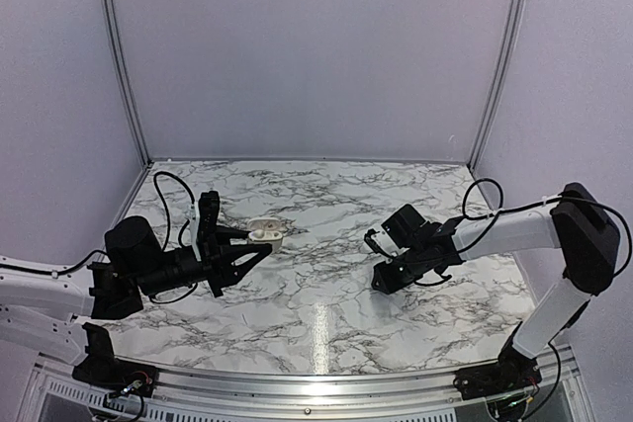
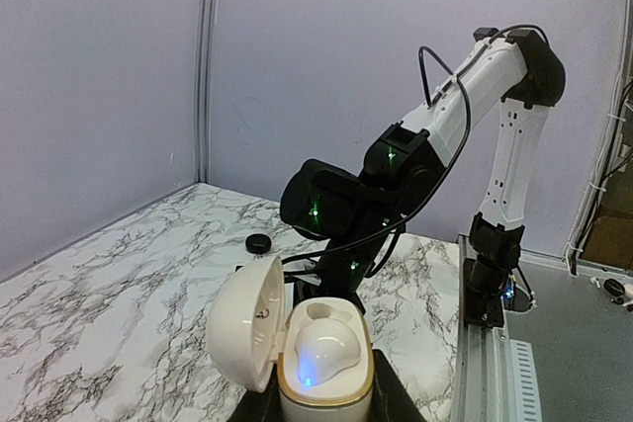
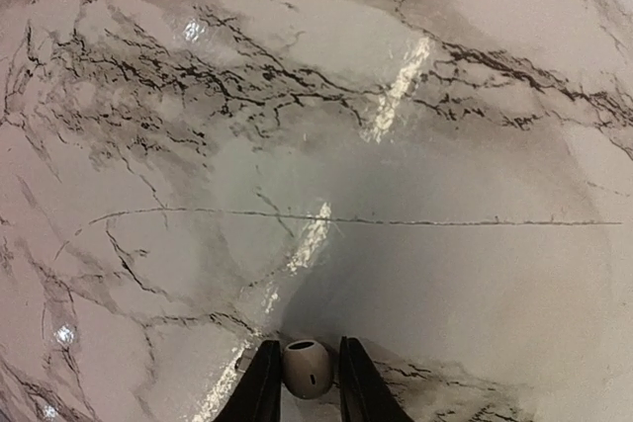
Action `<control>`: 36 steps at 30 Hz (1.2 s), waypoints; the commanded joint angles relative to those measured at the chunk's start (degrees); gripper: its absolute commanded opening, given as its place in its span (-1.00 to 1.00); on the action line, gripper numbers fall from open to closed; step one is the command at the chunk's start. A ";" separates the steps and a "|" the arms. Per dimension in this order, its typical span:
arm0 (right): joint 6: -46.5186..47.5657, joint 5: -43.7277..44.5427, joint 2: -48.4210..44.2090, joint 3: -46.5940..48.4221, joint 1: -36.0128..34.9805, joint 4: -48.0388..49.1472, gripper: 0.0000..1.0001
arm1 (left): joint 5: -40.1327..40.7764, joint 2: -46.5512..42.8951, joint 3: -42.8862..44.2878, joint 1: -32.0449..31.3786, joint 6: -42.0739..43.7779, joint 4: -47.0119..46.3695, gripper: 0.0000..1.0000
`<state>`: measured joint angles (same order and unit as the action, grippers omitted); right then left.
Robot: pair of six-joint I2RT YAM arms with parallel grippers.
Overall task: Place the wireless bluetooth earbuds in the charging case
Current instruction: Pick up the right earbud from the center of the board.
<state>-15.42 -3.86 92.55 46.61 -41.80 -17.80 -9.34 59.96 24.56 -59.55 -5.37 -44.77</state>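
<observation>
Top view, left pincer point(image 1: 257, 241): clamped on the charging case point(image 1: 269, 229) near the left side of the bench point(image 1: 326, 333), probably to keep it a steady target; the case is held up clear of the surface
Top view, right pincer point(image 1: 380, 281): low over the bench, well apart from the case; anything it carries is too small to see here
Left wrist view, case: upright in the left pincer's grip, with its lid point(image 2: 242, 323) swung open to the left so the wells face upward for loading
Left wrist view, contents: a pale piece point(image 2: 321, 353) with a blue glow fills the near well and looks like one bud already seated; the recess behind it looks empty
Left wrist view, surroundings: a black puck point(image 2: 259, 242) lies on the bench beyond the case, and the right arm point(image 2: 396, 170) is bent low behind it
Right wrist view, right pincer: closing on a small pale earbud point(image 3: 307, 368) between its fingers, just above the marble
Step in hand: likely picking up this earbud for the empty recess
</observation>
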 commanded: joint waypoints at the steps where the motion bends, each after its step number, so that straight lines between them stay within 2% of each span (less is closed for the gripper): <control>1: -0.77 -0.58 0.02 -0.66 0.48 0.49 -0.58 | 0.11 -0.11 0.47 0.40 0.20 -1.13 -1.00; 13: 1.45 -0.18 -4.51 -0.04 0.26 1.53 -0.84 | -0.37 -0.50 -0.32 0.40 0.29 -1.11 -1.00; 20: 6.67 1.69 -10.38 2.62 -0.94 0.58 -0.87 | -8.56 -2.17 -1.41 0.40 4.93 -1.54 -1.00; 25: 10.50 3.08 -16.44 6.27 -4.21 -0.51 -0.88 | -11.06 -4.14 -2.11 0.41 9.25 -1.37 -1.00; 36: 18.91 5.15 -26.04 14.43 -13.17 -1.37 -0.87 | -11.61 -5.14 -0.05 0.20 16.00 5.62 -1.00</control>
<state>-0.95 -0.45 68.73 58.02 -52.45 -18.26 -19.73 55.22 22.92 -59.55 7.51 -41.80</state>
